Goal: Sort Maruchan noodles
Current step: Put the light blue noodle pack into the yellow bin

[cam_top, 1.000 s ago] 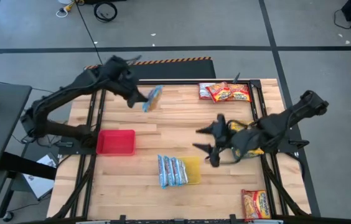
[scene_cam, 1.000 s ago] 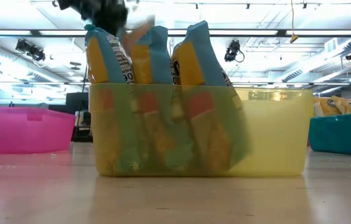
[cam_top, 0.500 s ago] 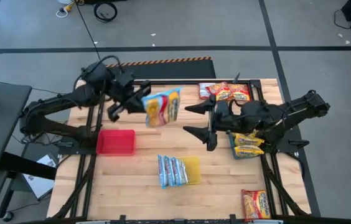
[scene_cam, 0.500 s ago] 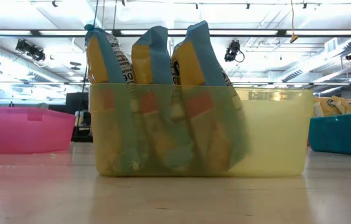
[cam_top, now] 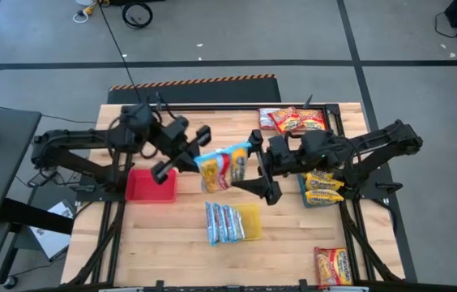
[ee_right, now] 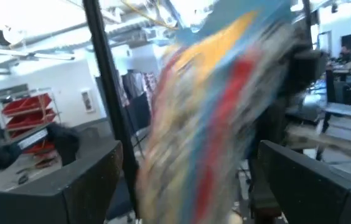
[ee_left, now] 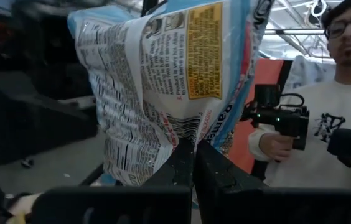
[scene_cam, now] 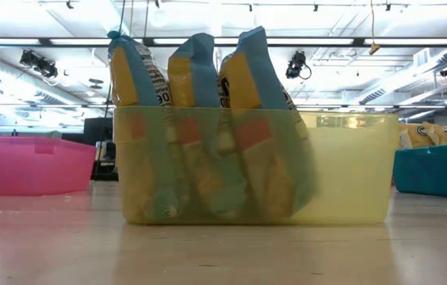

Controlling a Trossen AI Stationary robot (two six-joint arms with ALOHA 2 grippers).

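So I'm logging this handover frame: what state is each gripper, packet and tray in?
Left gripper: shut on the blue packet.
Blue packet: held in the air between the arms.
Right gripper: open, around the packet.
Yellow tray: holds three upright blue packets.
Red tray: empty.
Teal tray: holds yellow packets.

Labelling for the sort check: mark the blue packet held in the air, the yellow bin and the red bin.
Blue packet (cam_top: 220,169), high view, middle of its printed face, held by the left claw (cam_top: 198,159).
Yellow bin (scene_cam: 342,170), low view, bare part of its front wall.
Red bin (cam_top: 150,185), high view, its floor.
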